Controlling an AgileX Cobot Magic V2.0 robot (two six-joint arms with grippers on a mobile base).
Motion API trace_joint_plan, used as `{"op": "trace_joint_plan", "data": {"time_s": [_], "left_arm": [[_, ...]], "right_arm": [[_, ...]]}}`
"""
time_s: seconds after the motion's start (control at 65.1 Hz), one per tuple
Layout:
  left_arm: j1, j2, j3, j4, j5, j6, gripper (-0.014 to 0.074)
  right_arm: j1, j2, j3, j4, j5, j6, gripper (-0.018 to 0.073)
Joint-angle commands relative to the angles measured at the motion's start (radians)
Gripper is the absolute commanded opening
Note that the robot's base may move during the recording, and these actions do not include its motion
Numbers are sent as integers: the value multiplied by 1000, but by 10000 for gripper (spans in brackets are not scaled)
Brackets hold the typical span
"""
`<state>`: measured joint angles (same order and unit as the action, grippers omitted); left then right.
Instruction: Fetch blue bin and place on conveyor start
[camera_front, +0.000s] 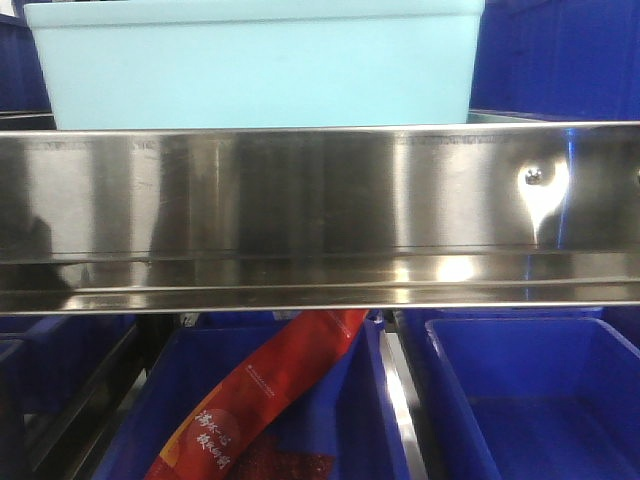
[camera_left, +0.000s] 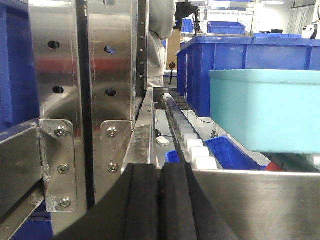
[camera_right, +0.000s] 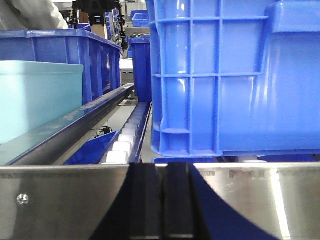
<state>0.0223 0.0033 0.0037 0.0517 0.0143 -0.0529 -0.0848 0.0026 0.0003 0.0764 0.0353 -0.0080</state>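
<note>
The blue bin (camera_front: 255, 65), a light cyan tub, stands on the shelf just behind the steel rail (camera_front: 320, 215). In the left wrist view the blue bin (camera_left: 267, 107) is ahead to the right; in the right wrist view the blue bin (camera_right: 37, 100) is ahead to the left. My left gripper (camera_left: 159, 172) is shut with nothing between its black fingers, low in front of the rail. My right gripper (camera_right: 163, 172) is likewise shut and empty, below the rail. Neither touches the bin. The conveyor start is out of view.
Dark royal-blue bins (camera_right: 235, 75) crowd the shelf beside and behind the cyan tub. White rollers (camera_left: 195, 147) line the shelf track. A perforated steel upright (camera_left: 80, 90) stands left. Below the rail, lower blue bins (camera_front: 530, 400) hold a red packet (camera_front: 255, 400).
</note>
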Motion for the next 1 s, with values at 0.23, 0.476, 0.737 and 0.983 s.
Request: {"op": "trace_joint_plan", "data": {"time_s": [0.23,0.476,0.737,0.983], "left_arm": [[2,-3,-4,-114,-82,1,-111],[2,-3,-110,-60,-112,1,-85],[2,132,-459,15,258,1,353],[-6,347,-599,13,306,1,464]], "right_arm": [[4,-3,0,-6,-118,-5,-162],[4,-3,-224,-6,83,-5,-145],[4,163,-490,-6,213,-5,432],[31,349,-587,-6,190,-15,549]]}}
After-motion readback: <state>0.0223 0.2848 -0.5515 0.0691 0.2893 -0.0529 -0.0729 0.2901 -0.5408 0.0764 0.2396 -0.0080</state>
